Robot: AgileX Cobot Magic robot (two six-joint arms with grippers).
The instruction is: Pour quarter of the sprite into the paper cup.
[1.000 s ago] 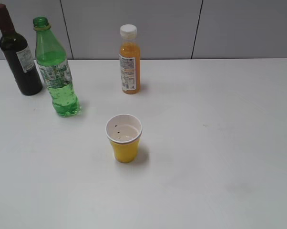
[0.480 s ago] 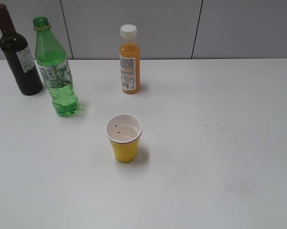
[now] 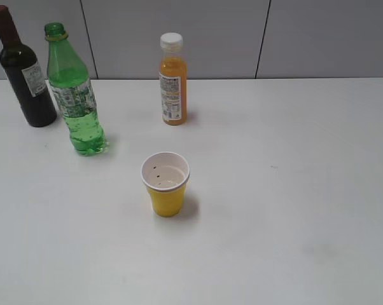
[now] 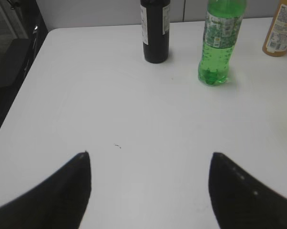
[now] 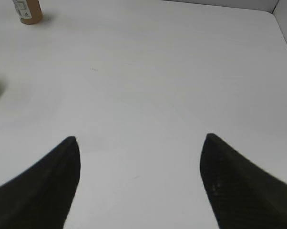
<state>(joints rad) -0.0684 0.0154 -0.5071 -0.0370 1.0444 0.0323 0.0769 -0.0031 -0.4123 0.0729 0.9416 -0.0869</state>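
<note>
The sprite (image 3: pixel 74 95), a tall green bottle with a pale label, stands upright at the back left of the white table; it also shows in the left wrist view (image 4: pixel 219 43). The yellow paper cup (image 3: pixel 166 185) stands upright near the table's middle, its white inside marked with dark specks. My left gripper (image 4: pixel 149 155) is open and empty over bare table, well short of the sprite. My right gripper (image 5: pixel 140 138) is open and empty over bare table. Neither gripper shows in the exterior view.
A dark wine bottle (image 3: pixel 25 70) stands left of the sprite and shows in the left wrist view (image 4: pixel 155 29). An orange juice bottle (image 3: pixel 172 81) with a white cap stands behind the cup. The table's left edge (image 4: pixel 24 81) is close to the left gripper.
</note>
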